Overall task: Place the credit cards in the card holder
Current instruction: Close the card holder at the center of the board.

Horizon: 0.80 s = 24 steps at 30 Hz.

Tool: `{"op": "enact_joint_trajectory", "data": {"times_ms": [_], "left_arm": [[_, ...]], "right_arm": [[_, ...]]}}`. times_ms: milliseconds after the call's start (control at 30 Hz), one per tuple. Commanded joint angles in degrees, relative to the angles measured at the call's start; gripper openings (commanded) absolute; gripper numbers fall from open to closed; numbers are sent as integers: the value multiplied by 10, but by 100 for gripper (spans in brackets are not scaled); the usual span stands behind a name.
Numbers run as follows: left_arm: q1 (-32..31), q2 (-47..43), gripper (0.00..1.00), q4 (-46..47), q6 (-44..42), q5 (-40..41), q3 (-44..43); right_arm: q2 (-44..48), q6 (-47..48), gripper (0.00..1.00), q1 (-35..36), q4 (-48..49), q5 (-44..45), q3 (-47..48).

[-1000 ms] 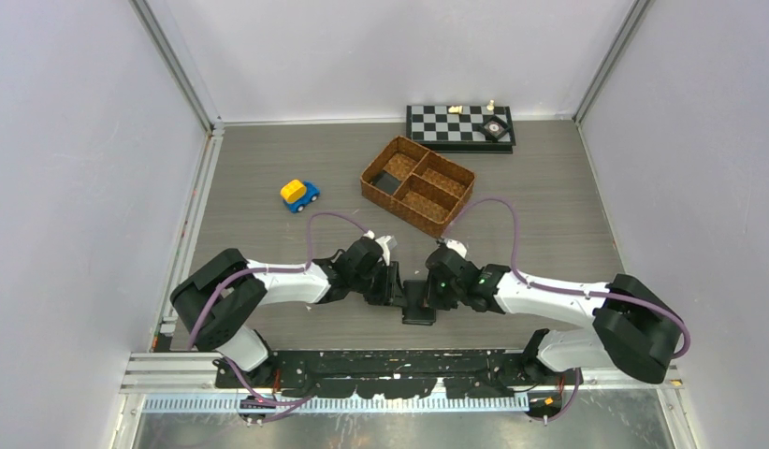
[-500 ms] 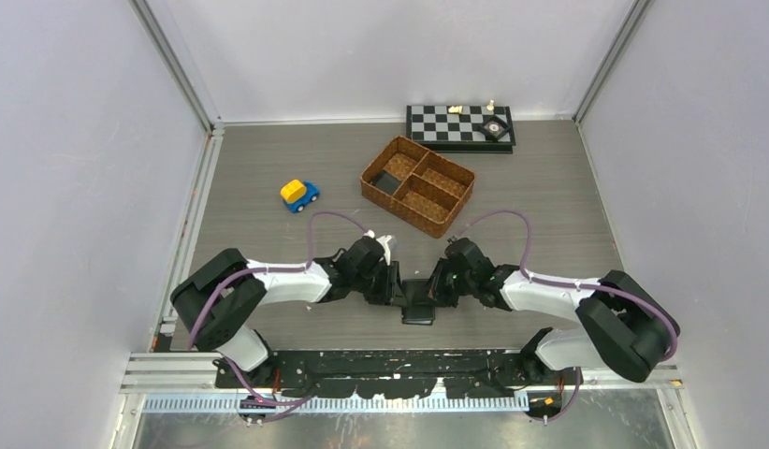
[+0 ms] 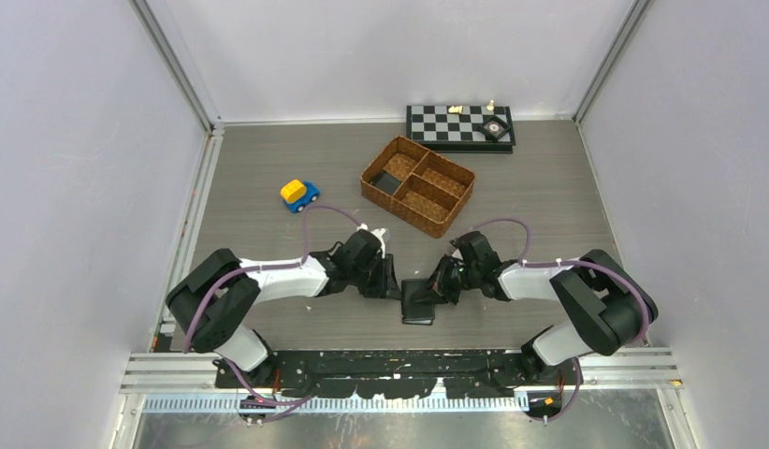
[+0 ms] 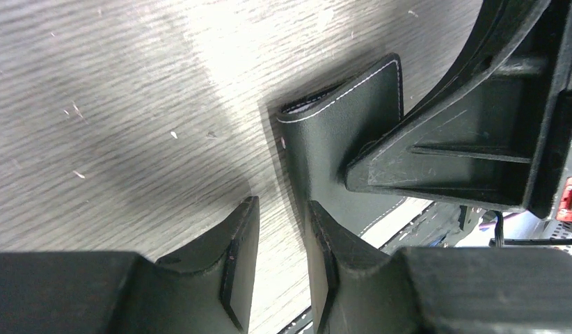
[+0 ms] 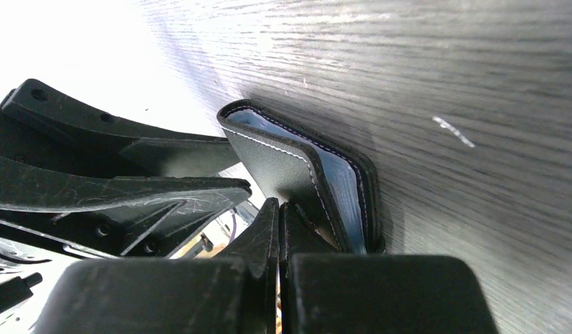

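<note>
At 6 o'clock on the table (image 3: 268, 159), nearest you, the card holder (image 3: 419, 304) lies partly spread between both grippers, its pale sleeves showing. Your left gripper (image 4: 282, 223) sits at its 10 o'clock, jaws apart over bare wood, while your right gripper (image 5: 277, 209) at its 2 o'clock is clenched, tips against the cover. Farther off, the toy car (image 3: 298, 195) is at 11 o'clock, the wicker basket (image 3: 418, 185) at 12 and the chessboard (image 3: 459, 125) at 1.
</note>
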<state>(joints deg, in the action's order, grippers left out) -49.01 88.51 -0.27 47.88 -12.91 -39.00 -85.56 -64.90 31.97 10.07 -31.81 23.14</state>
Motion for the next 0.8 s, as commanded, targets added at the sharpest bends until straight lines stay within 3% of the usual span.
{"op": "enact_joint_trajectory", "data": {"times_ms": [0,100,433,767], "left_arm": [[18,-11,32,-6,-12,-5,-22],[33,-5,32,0,-16,-20,-23],[57,0,32,-8,-35,-45,-36],[71,-1,35,-60,-65,-32,-58]], "right_arm": [[-60,25,0,-7,-103,151,-57],[-56,19,0,-6,-104,155,-75],[-124,-41,1,23,21,162,-127],[-104,-54,0,78,-21,223,-100]]}}
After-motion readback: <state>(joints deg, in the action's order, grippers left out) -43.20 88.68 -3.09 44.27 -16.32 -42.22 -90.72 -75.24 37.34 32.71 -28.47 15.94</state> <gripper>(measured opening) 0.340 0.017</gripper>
